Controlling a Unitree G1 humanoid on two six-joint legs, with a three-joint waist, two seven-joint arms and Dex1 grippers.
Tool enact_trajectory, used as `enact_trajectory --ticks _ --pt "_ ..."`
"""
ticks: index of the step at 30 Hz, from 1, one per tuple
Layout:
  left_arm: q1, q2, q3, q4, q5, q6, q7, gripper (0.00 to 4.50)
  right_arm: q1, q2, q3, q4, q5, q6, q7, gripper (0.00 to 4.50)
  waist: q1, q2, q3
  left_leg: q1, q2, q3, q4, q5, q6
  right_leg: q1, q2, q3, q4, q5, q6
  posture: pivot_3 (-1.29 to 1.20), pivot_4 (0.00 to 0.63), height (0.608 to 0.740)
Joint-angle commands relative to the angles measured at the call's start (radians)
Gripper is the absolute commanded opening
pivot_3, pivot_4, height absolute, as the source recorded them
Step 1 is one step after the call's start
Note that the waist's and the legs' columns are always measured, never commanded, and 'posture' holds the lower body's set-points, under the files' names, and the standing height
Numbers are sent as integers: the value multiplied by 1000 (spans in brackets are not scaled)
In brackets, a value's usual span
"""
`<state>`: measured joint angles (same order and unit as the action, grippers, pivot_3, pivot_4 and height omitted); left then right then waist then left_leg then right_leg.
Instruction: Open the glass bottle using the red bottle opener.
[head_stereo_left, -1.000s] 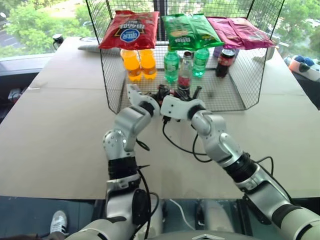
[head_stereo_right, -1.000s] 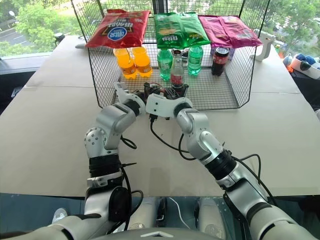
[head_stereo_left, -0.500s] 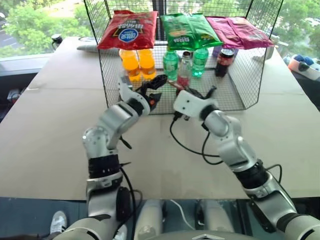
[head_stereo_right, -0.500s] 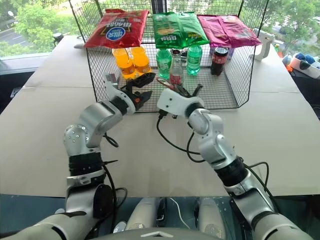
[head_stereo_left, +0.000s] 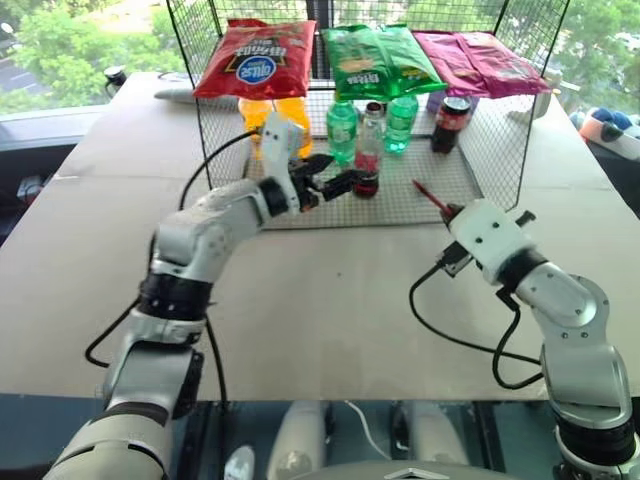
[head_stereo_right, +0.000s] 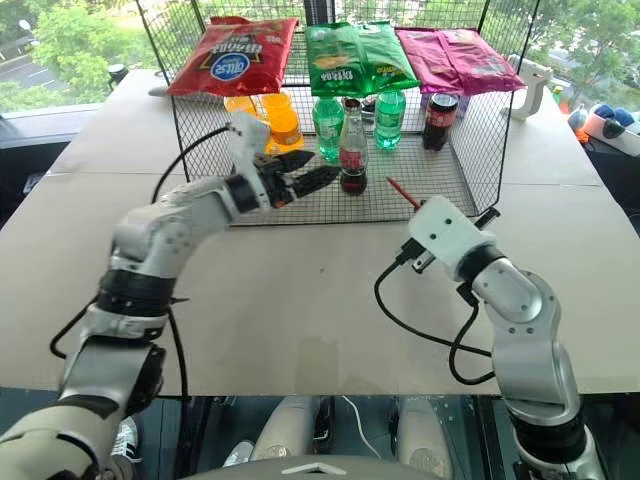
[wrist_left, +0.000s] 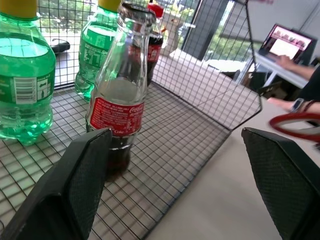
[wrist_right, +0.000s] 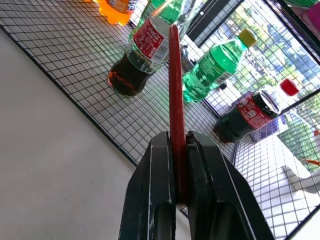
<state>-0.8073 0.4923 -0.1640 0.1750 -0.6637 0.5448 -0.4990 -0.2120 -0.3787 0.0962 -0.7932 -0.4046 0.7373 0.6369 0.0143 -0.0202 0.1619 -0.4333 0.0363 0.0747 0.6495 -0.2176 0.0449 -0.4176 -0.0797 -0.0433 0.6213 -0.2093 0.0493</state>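
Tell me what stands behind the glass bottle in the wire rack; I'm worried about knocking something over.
Directly behind the glass bottle stand two green soda bottles, one on either side. Farther right is a dark cola bottle. Chip bags lie on top of the rack, covering whatever sits deeper behind.

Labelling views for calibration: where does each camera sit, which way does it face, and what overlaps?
Left eye, right eye: head stereo pair, looking forward and down at the wire mesh rack on the table; both arms show.
Left wrist: between the open left pincer fingers, facing the small clear glass bottle in the rack.
Right wrist: along the shut right pincer, which clamps the flat red bottle opener, toward the rack.
Shared: all see the glass bottle beside the green plastic bottles.
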Motion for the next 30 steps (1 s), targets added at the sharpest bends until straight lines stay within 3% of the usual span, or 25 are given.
enact_trajectory --ticks 1,7,16,30 --pt "-63 -53 -25 110 182 -164 -25 4265 21 -24 -43 -85 -1 33 -24 0 0 0 0 0 0 0 0 0 0 0 0 0 0 0 0 0 150 740" --pt "-183 -193 0 419 326 -326 -42 4265 59 -38 -34 -133 -12 77 -63 0 1 -1 0 -1 0 0 1 -1 1 0 0 0 0 0 4 0 150 740" --pt "-350 -286 66 763 433 -486 -45 4265 90 -57 -39 -178 -18 118 -106 0 0 -1 1 -3 0 -1 1 -3 5 -2 0 0 1 0 7 0 150 740" --pt "-457 -357 161 987 510 -588 -20 4265 122 -72 -24 -226 -21 166 -151 0 0 -1 1 -4 0 -2 3 -3 6 -3 0 -1 2 0 8 0 150 740"
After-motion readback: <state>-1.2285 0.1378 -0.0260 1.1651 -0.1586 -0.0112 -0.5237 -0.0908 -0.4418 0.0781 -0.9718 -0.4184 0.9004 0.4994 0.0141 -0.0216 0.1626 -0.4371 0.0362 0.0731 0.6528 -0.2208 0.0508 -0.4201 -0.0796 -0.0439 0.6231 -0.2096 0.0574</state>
